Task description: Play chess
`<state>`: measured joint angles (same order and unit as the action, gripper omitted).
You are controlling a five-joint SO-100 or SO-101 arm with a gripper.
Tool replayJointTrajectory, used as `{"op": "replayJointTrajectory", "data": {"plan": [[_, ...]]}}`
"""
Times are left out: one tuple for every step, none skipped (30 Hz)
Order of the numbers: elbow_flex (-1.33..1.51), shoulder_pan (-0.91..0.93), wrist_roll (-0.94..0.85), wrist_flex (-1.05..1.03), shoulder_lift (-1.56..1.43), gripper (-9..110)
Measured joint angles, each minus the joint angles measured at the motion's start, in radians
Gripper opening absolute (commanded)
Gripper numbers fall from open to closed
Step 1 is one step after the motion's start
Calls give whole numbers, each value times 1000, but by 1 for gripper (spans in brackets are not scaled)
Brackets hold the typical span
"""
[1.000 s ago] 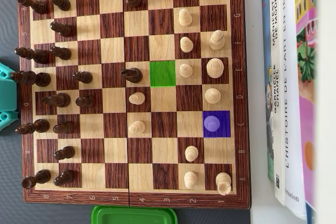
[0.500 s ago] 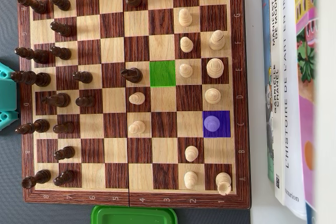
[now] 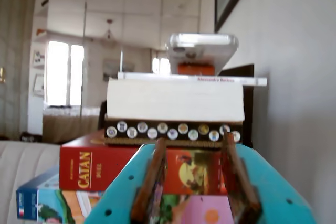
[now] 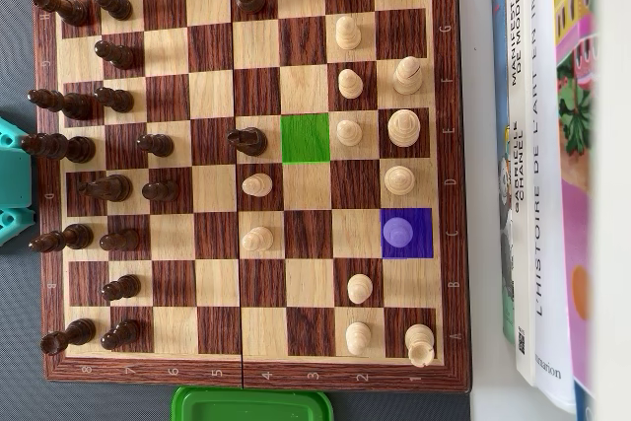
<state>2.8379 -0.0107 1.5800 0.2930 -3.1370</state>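
Observation:
In the overhead view a wooden chessboard [image 4: 450,96] carries dark pieces on its left half and light pieces on its right half. One square is marked green [image 4: 306,138] and is empty. Another is marked purple and holds a light piece [image 4: 398,232]. A dark knight [image 4: 246,140] stands just left of the green square. A turquoise part of the arm [image 4: 10,179] shows at the board's left edge. In the wrist view my gripper [image 3: 194,141] is open and empty, raised, its brown fingers [image 3: 152,177] spread and pointing at a stack of boxes, not the board.
Large books [image 4: 537,145] lie along the board's right side, and a green lid [image 4: 251,404] lies below it. The wrist view shows a red Catan box [image 3: 94,169], a thick white book [image 3: 176,100] and a clear-cased device [image 3: 202,51] stacked ahead, with a wall to the right.

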Motion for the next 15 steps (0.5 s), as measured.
{"op": "replayJointTrajectory", "data": {"plan": [[-18, 0, 0, -57, 26, 15], [-29, 0, -2, -112, 43, 15], [-37, 0, -8, -163, 57, 15], [-46, 0, -17, -210, 71, 15], [-54, 0, -25, -255, 84, 15], [-61, 2, -32, -302, 98, 15], [-69, 6, -37, -347, 109, 15], [-81, 11, -38, -394, 121, 15], [-95, 14, -38, -442, 138, 15], [-110, 15, -38, -494, 152, 16], [-130, 15, -38, -546, 170, 16], [-152, 20, -38, -597, 193, 16], [-176, 26, -38, -650, 216, 16], [-202, 31, -38, -703, 242, 16], [-230, 35, -38, -755, 272, 16]]}}
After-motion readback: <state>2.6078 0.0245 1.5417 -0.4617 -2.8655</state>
